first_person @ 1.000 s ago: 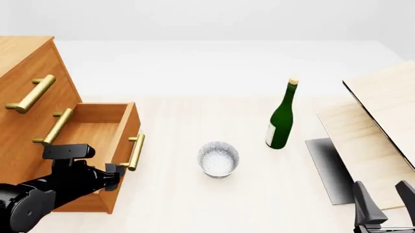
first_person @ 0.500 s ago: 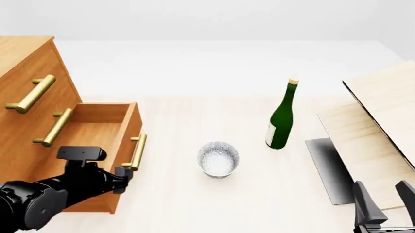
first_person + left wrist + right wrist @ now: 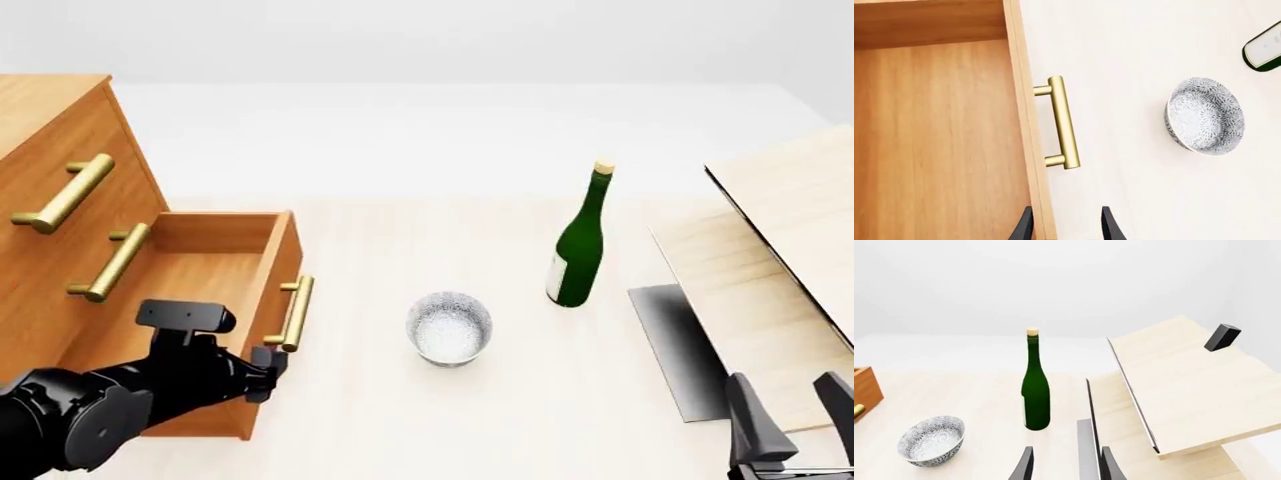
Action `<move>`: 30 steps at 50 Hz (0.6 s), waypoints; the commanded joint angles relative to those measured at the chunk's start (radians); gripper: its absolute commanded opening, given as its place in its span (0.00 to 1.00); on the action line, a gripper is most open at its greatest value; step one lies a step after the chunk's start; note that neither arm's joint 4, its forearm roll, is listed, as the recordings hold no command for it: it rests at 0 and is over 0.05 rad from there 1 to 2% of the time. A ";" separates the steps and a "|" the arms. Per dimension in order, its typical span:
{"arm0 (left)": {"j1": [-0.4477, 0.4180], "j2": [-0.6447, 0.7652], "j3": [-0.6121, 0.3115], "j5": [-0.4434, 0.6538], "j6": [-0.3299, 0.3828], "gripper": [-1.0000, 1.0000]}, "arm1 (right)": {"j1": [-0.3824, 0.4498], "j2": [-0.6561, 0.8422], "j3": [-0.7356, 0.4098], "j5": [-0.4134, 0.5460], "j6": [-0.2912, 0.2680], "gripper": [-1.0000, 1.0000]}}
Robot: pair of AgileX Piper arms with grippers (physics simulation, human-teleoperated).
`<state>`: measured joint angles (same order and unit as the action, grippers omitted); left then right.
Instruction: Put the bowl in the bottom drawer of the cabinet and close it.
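The speckled white-grey bowl stands upright on the table, midway between the cabinet and the green bottle. The bottom drawer is pulled out, its inside bare, with its brass handle facing the bowl. My left gripper is open at the near end of the drawer front. In the left wrist view its fingertips straddle the front panel, short of the handle, with the bowl off to the side. My right gripper is open and holds nothing at the table's near right corner; its view shows the bowl.
A green bottle stands right of the bowl. Pale wooden boards lean at the right, with a dark grey sheet under them. Two upper drawers with brass handles stay shut.
The bottom drawer has slid a little further out toward the bowl. My left gripper has moved the same way along with its front. The right arm has not moved.
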<state>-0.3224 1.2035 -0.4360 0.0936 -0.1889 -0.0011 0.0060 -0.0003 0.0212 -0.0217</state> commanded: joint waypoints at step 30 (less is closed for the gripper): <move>-0.062 -0.088 -0.040 0.061 0.029 1.00 | -0.004 -0.002 -0.002 -0.004 0.005 1.00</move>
<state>-0.3919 1.1492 -0.4815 0.1594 -0.1981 -0.0011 0.0060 -0.0003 0.0212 -0.0218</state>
